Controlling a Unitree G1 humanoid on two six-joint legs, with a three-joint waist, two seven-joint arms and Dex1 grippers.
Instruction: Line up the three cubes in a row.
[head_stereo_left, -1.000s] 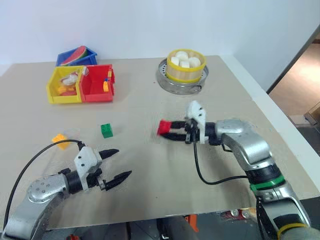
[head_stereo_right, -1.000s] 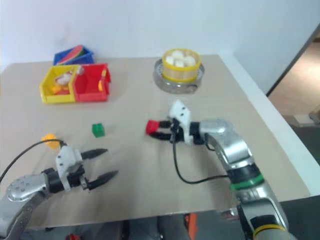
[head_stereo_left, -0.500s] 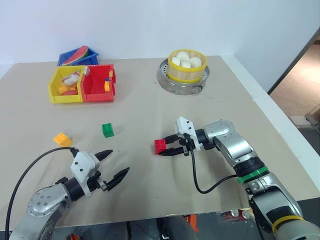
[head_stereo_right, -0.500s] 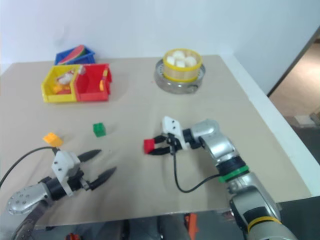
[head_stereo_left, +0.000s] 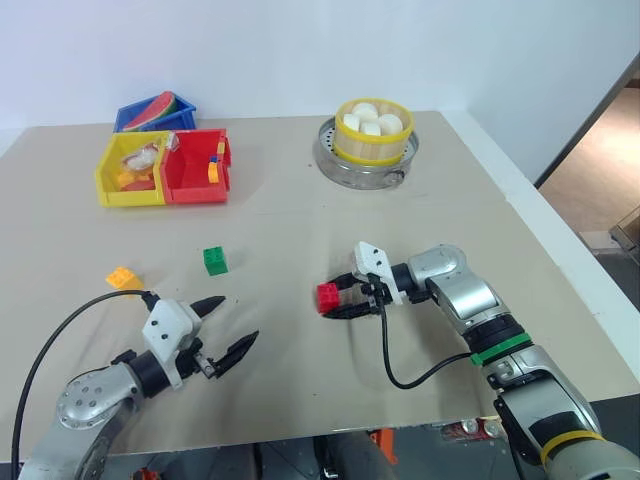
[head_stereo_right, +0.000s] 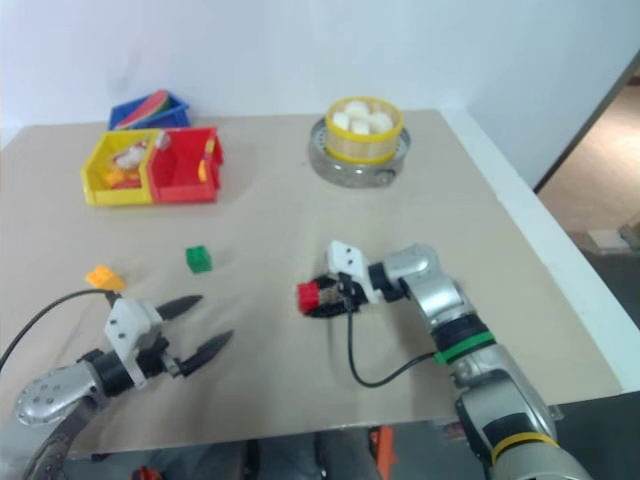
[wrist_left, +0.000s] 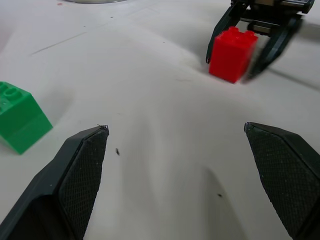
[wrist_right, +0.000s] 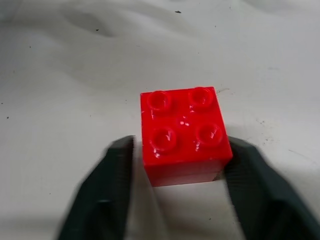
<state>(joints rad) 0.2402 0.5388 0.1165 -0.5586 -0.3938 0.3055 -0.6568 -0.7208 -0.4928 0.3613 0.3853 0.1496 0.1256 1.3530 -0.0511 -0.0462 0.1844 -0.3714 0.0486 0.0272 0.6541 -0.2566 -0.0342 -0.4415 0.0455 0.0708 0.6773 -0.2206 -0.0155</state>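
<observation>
Orange-yellow cube (head_stereo_left: 122, 278) sits near the table's (head_stereo_left: 280, 220) left edge, roughly mid-depth, alone. L gripper (head_stereo_left: 232, 327) hangs near the front edge, left of centre, jaws spread wide w/ nothing between them. Green cube (head_stereo_left: 214, 260) is a bit further in from the left edge, studs up, apart from the other two. Yellow bin (head_stereo_left: 128, 170) and red bin (head_stereo_left: 195, 166) stand side by side toward the back-left corner, blue bin (head_stereo_left: 152, 111) behind them at the back edge. Red cube (head_stereo_left: 328, 297) is down on the table about centre, studs up. R gripper (head_stereo_left: 340, 298) brackets it, jaws parted; the wrist view shows a gap on one side, the other finger close to or touching the cube, so prob. no longer gripped. Steamer basket (head_stereo_left: 372, 130) in its metal pan stands toward the back edge, right of centre.

Risks: a finger may drag or tip the red cube if the R gripper backs away at an angle, since one finger sits so close; a straight retreat along the fingers looks safest. The three cubes lie in a rough line but well apart, unevenly spaced; nudging one skews the row.

Room: broad bare surface around and between the cubes, no clutter nearby. The front edge is close to the L gripper. Plenty of margin to the right edge.
</observation>
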